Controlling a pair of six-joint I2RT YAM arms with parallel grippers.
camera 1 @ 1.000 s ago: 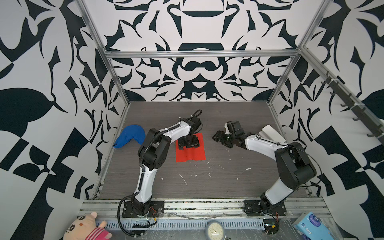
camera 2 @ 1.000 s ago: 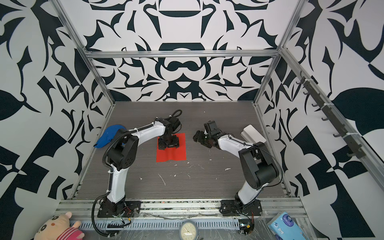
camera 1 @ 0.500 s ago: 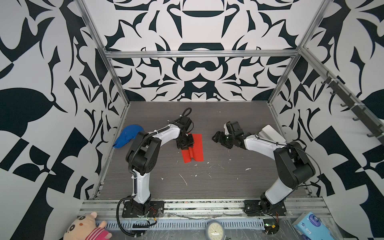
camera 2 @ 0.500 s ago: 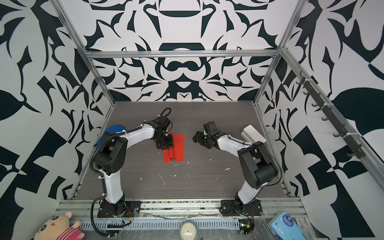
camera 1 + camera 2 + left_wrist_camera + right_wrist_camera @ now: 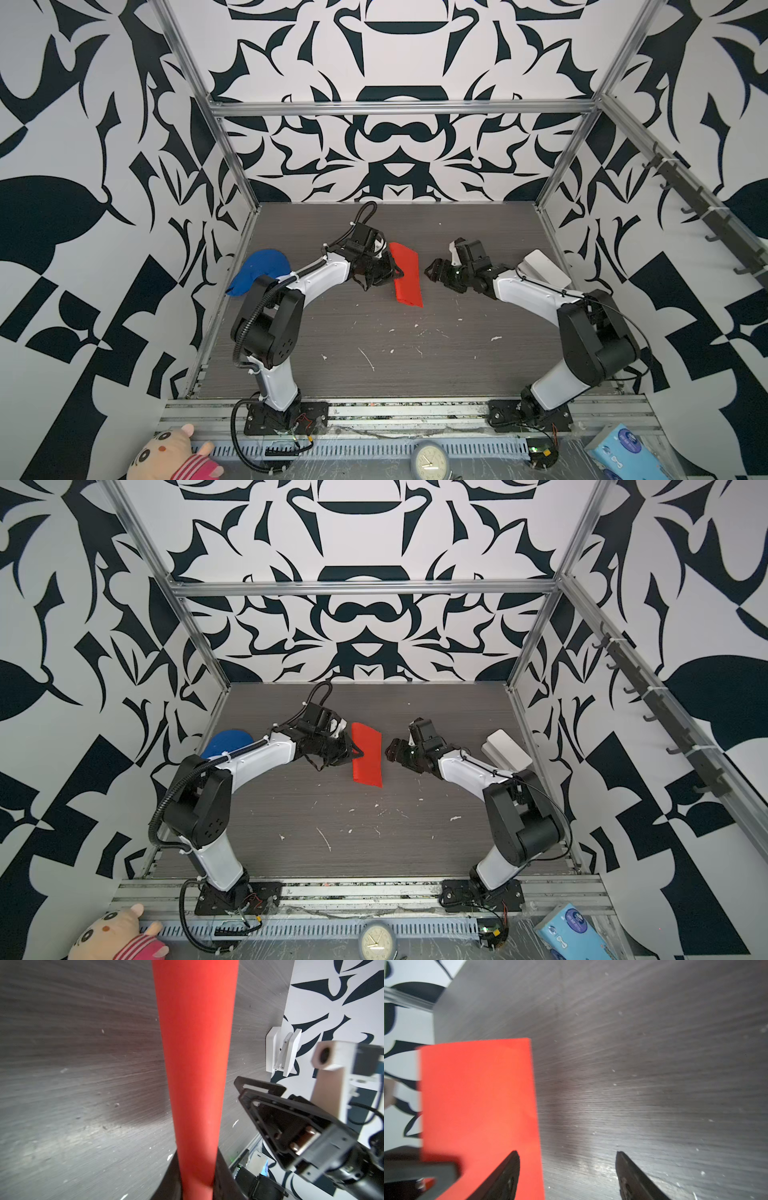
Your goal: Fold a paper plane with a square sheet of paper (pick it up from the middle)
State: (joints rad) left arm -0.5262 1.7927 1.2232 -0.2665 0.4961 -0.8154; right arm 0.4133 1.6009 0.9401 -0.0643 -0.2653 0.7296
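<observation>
The square sheet of paper (image 5: 407, 276) (image 5: 367, 757) is bright red and bent double into a narrow band near the middle of the table. My left gripper (image 5: 395, 273) (image 5: 358, 754) is shut on its middle; in the left wrist view the sheet (image 5: 195, 1059) runs out from between the jaws (image 5: 197, 1180). My right gripper (image 5: 432, 272) (image 5: 390, 752) stands open just right of the sheet, holding nothing. In the right wrist view the sheet (image 5: 477, 1095) lies behind one fingertip of that gripper (image 5: 566, 1167). The paper plane is out of view.
A blue cloth lump (image 5: 259, 274) (image 5: 226, 742) lies at the table's left edge behind my left arm. A white box (image 5: 544, 268) (image 5: 507, 750) (image 5: 280, 1053) sits by the right wall. Small white scraps (image 5: 365, 357) dot the front of the table.
The sheet lay flat under my open left gripper. That gripper has shut on its middle, lifted it bent double and carried it back and right. My right arm has barely moved.
</observation>
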